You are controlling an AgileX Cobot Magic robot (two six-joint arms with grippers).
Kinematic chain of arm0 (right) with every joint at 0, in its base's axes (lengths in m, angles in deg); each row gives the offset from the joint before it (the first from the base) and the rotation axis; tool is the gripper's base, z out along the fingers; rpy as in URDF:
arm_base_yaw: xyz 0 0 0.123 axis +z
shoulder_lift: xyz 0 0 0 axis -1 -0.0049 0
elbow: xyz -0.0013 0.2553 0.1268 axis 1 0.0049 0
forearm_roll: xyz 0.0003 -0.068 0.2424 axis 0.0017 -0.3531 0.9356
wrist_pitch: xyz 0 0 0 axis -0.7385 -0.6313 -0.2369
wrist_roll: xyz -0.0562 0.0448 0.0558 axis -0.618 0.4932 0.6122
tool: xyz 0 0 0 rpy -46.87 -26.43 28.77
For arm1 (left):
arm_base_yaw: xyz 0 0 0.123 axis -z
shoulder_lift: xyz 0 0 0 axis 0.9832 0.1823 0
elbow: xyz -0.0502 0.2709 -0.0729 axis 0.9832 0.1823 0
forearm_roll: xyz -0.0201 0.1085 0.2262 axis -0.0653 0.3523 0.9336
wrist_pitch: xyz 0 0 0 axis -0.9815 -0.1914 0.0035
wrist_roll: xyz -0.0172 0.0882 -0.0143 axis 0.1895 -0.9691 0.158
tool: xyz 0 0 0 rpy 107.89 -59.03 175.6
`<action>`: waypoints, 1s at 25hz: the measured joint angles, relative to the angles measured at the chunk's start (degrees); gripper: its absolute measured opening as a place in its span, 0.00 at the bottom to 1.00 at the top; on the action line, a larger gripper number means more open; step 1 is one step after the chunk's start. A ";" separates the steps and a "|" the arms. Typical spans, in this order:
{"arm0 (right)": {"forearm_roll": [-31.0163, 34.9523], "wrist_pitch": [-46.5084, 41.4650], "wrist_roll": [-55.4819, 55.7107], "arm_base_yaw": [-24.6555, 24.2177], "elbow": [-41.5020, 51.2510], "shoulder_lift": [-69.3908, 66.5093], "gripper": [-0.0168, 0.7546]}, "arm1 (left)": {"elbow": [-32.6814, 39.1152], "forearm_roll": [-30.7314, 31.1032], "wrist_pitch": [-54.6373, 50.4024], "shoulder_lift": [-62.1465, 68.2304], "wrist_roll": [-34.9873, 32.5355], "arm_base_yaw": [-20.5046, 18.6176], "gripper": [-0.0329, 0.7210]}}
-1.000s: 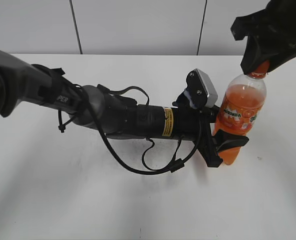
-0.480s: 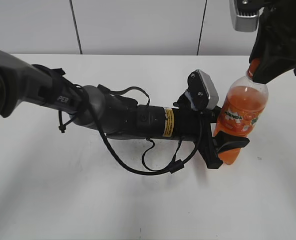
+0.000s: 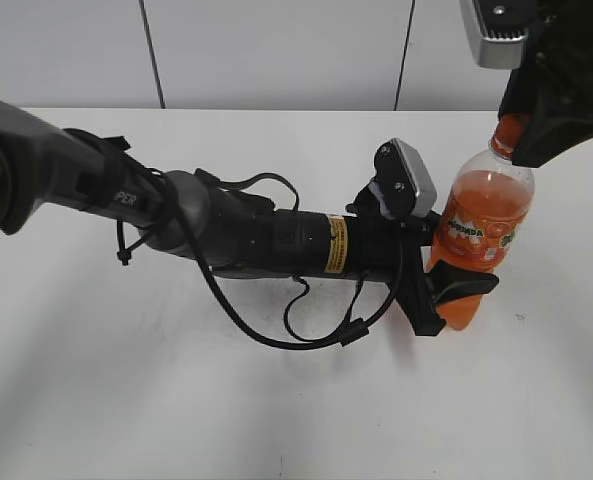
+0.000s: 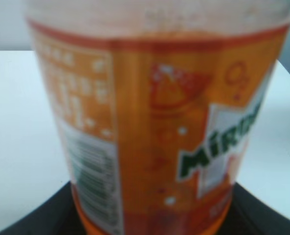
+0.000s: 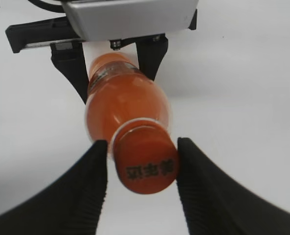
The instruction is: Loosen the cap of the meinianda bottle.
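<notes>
The meinianda bottle (image 3: 481, 225) stands upright at the right of the white table, full of orange liquid, with its Mirinda label facing out. My left gripper (image 3: 456, 290) is shut on its lower body; the label fills the left wrist view (image 4: 154, 122), with black fingers (image 4: 32, 220) at the bottom corners. My right gripper (image 3: 521, 130) comes down from above over the orange cap (image 3: 509, 128). In the right wrist view the cap (image 5: 145, 159) sits between the two ribbed fingers (image 5: 86, 186). The right one touches it and a thin gap shows on the left.
My left arm (image 3: 256, 235) lies across the middle of the table (image 3: 126, 400) with loose cables (image 3: 316, 320) hanging under it. Its silver wrist camera (image 3: 411, 175) sits just left of the bottle. A grey panelled wall (image 3: 276, 50) stands behind the table.
My right wrist has turned over the cap since one second ago, bringing its silver camera into view at the top. The bottle leaned slightly and has come back. The left arm has not moved.
</notes>
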 joint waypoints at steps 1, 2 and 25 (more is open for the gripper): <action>0.21 0.00 -0.13 0.00 0.00 0.00 0.53 | 0.00 -0.08 -0.06 0.00 0.26 0.00 0.58; 0.50 0.00 -0.19 0.00 0.00 0.06 0.58 | 0.00 -0.12 -0.06 0.00 0.42 0.00 0.58; 0.73 2.98 77.97 0.00 -0.07 1.34 0.66 | 0.00 -0.25 -0.18 0.00 0.81 -0.05 0.58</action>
